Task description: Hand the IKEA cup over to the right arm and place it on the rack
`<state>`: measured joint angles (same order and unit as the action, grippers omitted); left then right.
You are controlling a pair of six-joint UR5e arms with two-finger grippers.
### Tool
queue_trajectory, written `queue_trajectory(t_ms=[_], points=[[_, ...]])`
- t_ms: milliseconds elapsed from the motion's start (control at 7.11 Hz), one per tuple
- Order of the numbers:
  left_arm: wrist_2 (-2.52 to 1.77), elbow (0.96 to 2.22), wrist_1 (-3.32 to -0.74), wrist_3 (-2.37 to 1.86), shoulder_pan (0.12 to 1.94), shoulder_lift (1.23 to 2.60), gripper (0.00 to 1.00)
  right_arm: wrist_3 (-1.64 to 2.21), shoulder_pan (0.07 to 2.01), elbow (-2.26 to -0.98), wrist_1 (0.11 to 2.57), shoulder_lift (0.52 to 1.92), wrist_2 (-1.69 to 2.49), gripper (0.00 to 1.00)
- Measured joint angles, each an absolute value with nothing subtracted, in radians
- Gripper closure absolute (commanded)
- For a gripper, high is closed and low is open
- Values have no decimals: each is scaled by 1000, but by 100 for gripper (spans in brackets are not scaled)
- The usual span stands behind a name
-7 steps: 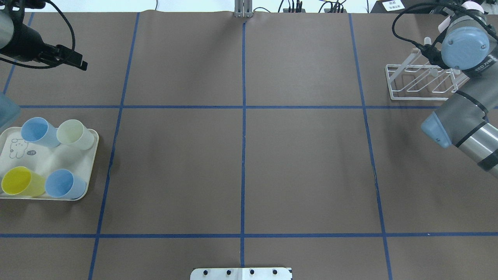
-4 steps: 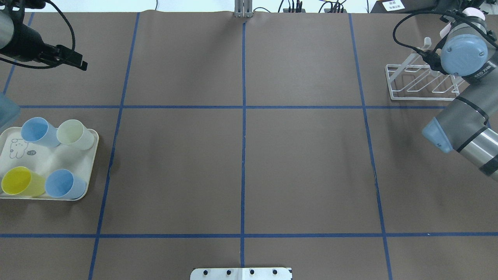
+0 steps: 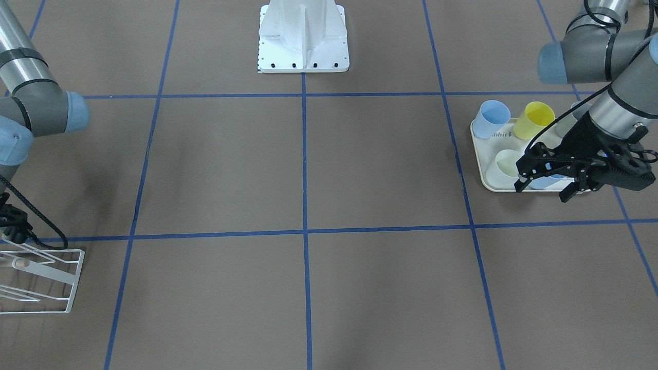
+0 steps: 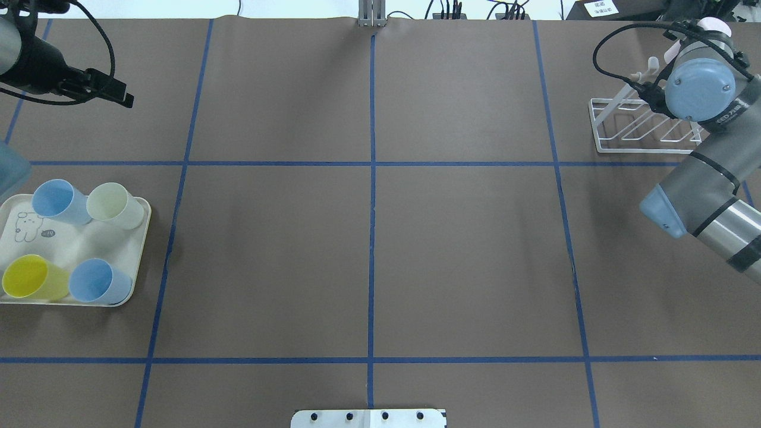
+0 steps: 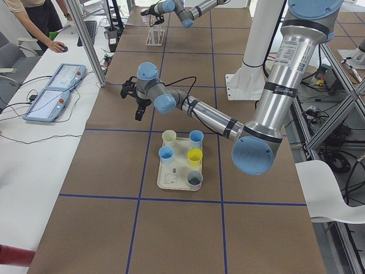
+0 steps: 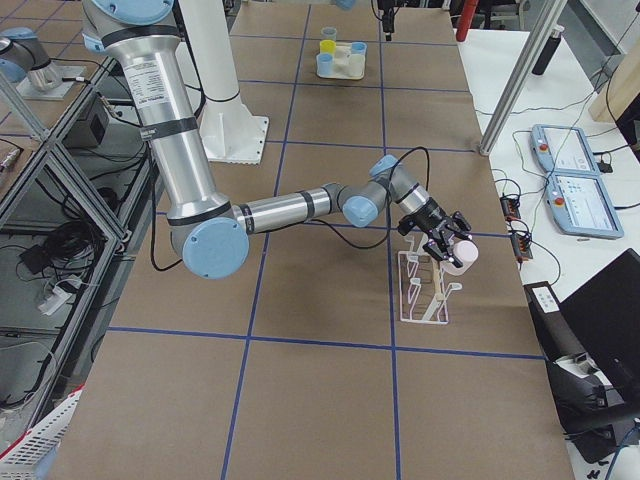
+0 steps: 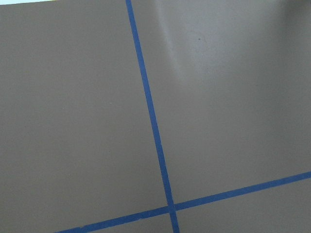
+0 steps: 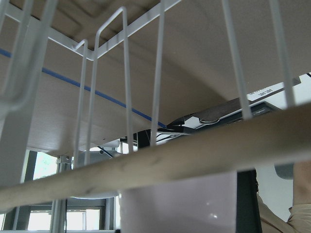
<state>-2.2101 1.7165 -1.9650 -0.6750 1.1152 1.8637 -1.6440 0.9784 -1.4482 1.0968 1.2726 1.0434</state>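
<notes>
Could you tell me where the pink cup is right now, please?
In the exterior right view the pink cup is at the right pincer, just above the white rack; overhead it shows near the far right corner of the table.

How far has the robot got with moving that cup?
Handover looks done: the left tool hangs open and empty near the tray. In hand: the right tool holds a pink cup just over the rack. Left: seating it on a prong and letting go.
</notes>
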Motion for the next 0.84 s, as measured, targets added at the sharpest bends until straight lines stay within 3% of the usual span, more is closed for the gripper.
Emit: queue_trajectory(t_ms=[844], points=[[-2210,1733,-1963,-670,1119,1854,0,-1600,977,-1464,1095,1248,1072,1]])
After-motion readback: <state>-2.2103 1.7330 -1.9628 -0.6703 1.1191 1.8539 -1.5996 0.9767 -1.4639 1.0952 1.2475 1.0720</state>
